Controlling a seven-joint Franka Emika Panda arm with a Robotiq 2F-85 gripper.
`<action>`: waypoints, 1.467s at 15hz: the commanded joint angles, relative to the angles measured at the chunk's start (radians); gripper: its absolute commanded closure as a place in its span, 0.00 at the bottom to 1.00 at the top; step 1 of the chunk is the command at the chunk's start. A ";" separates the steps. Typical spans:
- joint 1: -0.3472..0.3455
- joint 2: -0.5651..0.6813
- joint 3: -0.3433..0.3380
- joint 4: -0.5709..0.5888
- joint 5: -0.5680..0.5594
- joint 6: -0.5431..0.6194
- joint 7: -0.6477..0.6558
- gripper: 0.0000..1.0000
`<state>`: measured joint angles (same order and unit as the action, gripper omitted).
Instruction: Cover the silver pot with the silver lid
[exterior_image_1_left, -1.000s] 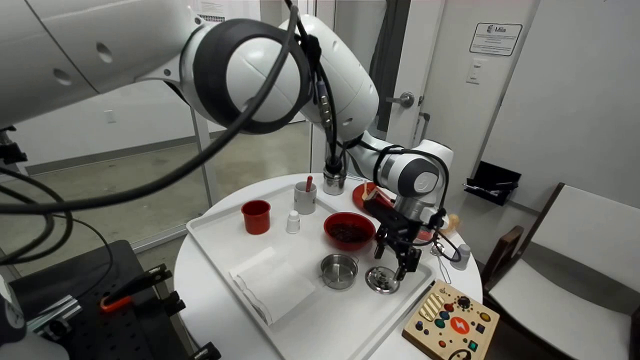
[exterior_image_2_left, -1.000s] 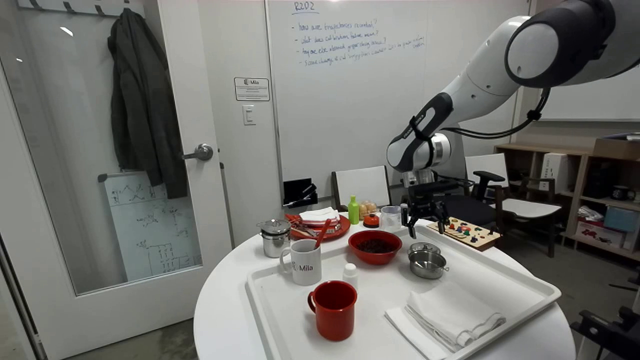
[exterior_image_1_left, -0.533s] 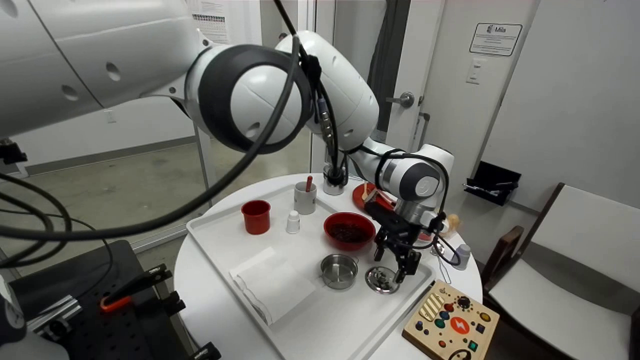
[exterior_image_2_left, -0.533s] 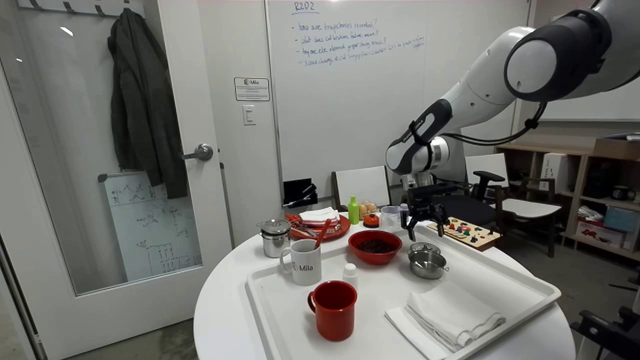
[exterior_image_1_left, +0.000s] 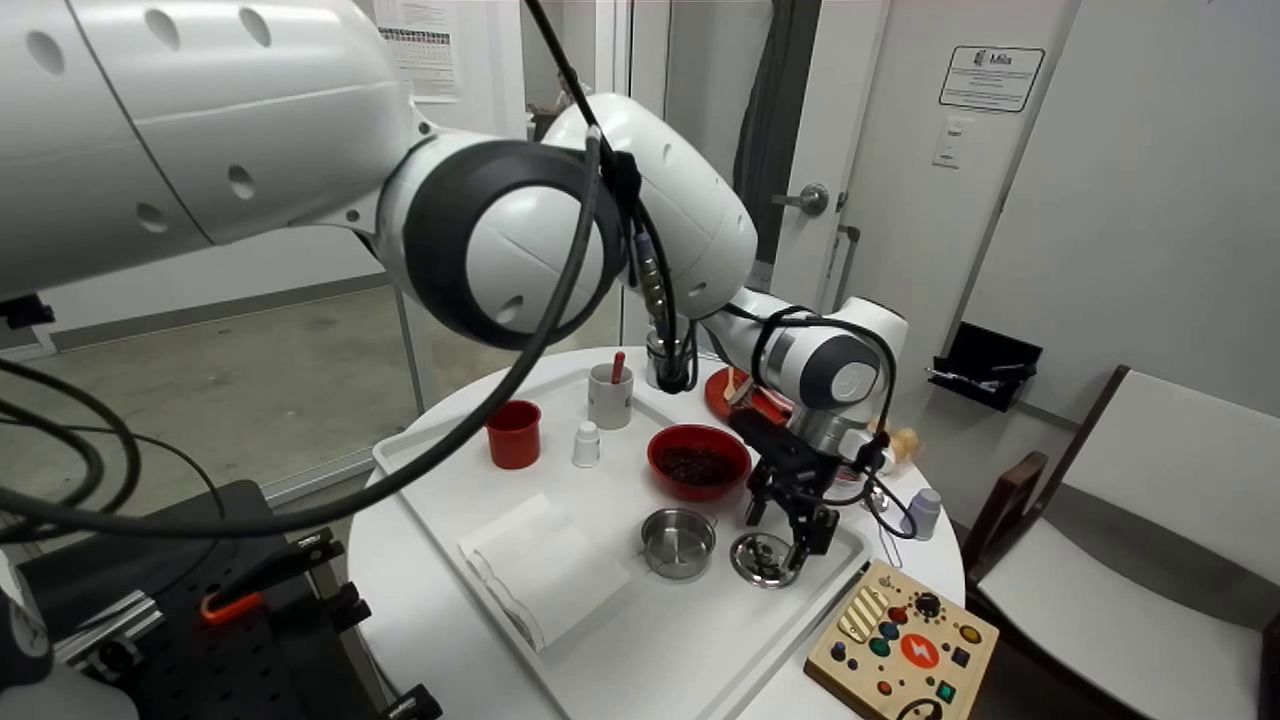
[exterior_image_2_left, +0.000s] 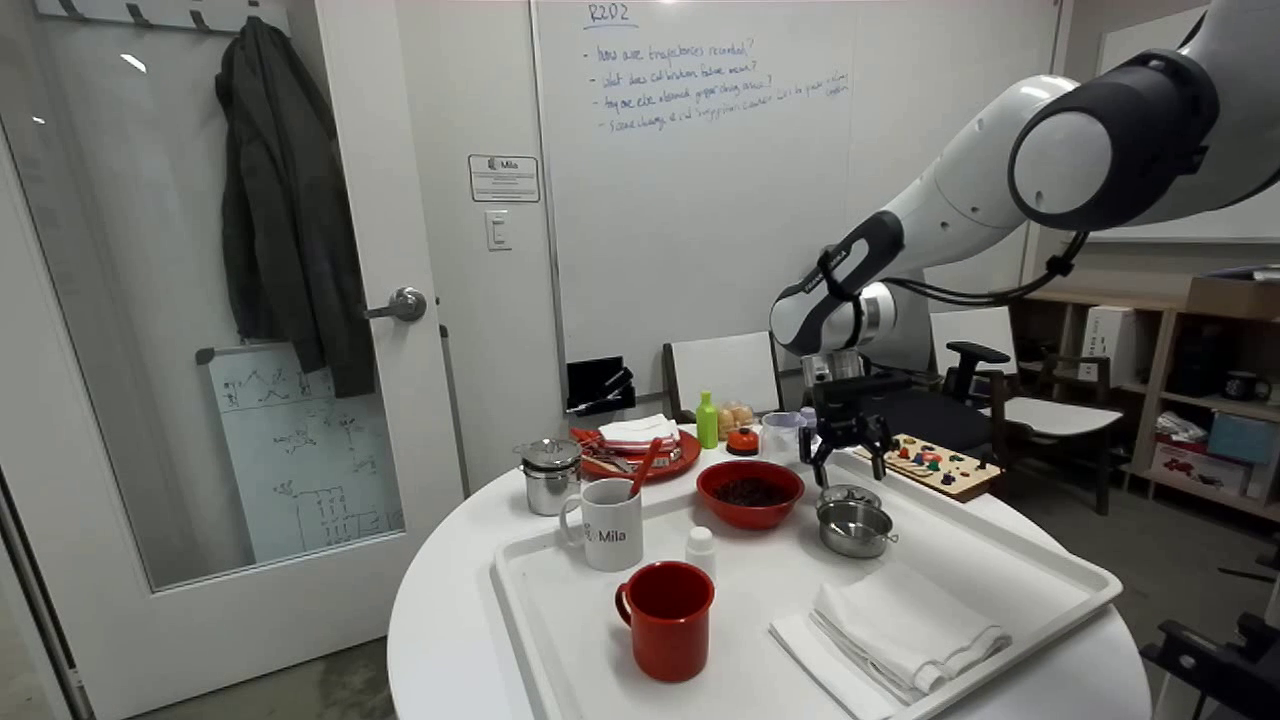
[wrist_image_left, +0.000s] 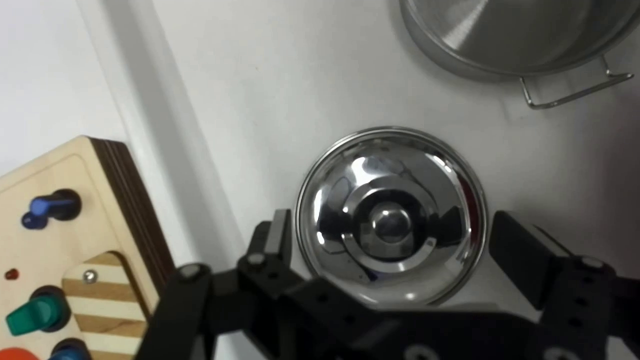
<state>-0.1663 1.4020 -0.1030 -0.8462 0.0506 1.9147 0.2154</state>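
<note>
Lid | pot at one o'clock, wrist view | your claw wide | lower straight over knob before you pinch

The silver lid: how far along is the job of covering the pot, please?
Looks done: open gripper lined up, fingers flanking the silver lid in the wrist view.
In hand: the grasp, not yet closed.
Left: move the lid from the tray onto the uncovered silver pot.

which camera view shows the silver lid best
The wrist view: the silver lid is largest there, seen from above, though the claw hides some of its rim. In both exterior views it looks much smaller and is partly hidden: a claw finger overlaps its edge, or the silver pot stands in front.
</note>
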 joint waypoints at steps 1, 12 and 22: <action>-0.017 0.057 0.013 0.103 0.013 -0.048 0.004 0.00; -0.025 0.064 0.020 0.120 0.013 -0.052 0.010 0.56; -0.027 0.065 0.025 0.130 0.017 -0.067 0.017 0.88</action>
<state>-0.1837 1.4371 -0.0876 -0.7725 0.0519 1.8803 0.2180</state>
